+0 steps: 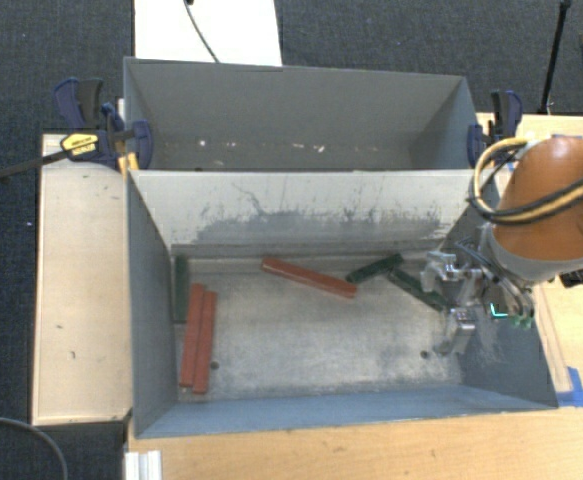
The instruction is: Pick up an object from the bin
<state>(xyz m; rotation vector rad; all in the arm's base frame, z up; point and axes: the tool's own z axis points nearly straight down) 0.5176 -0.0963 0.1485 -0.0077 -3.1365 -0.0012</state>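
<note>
In the camera view the bin holds only a few sticks lying flat on its floor. Nothing is heaped, so each can be reached on its own. The gripper hangs low at the right end of the floor, close to the right wall, beneath the arm's orange cover. The arm enters from that side, which is likely why it works this end. Whether the gripper is released or clenched I cannot tell, since its tip is a small tangle of metal against the grey floor. Nothing is seen held in it.

The nearer green stick lies slanted just to the gripper's left. The farther green stick lies beyond it towards the back wall, and their ends seem to meet. I judge the nearer green stick the likeliest pick, though the gripper stands beside it, not over it.

A red-brown stick lies slanted at the middle back, its right end near the green ones. Well apart, by the left wall, two red sticks lie side by side, touching. A wall-side green stick runs along the foot of that wall, and being tucked in so tightly it would probably be awkward to grasp.
</note>
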